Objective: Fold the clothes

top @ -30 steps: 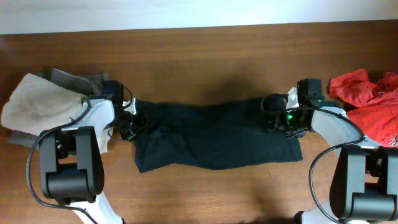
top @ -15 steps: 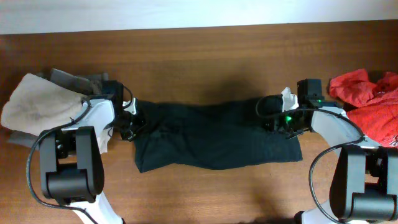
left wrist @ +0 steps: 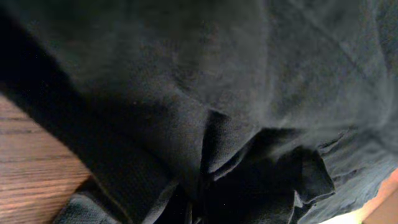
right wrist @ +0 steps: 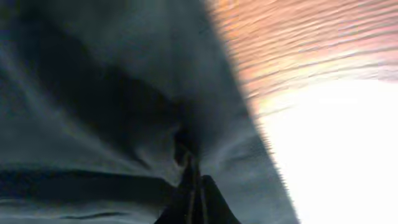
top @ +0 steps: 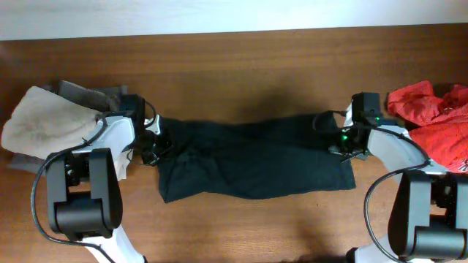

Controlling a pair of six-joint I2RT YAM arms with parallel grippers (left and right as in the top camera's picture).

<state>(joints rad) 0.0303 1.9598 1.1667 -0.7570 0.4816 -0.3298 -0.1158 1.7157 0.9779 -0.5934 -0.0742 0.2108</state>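
right pincer (top: 338, 139) has snapped closed on T-shirt (top: 248, 164) edge | left pincer (top: 151, 150) unchanged, clamping it

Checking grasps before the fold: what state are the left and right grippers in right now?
Left gripper: closed, pinching the black T-shirt at one end.
Right gripper: closed, pinching the same shirt's other end.

The T-shirt (top: 252, 164) is plain black with no print, and takes a dark teal cast in the right wrist view. The table (top: 241, 66) is reddish-brown wood with fine horizontal grain. A beige garment (top: 40, 120) and a grey garment (top: 84, 93) are plain, and another garment (top: 431, 120) is bright red. The left arm (top: 110, 139) and right arm (top: 391, 146) are white and black. 2 green lights glow on the right arm.
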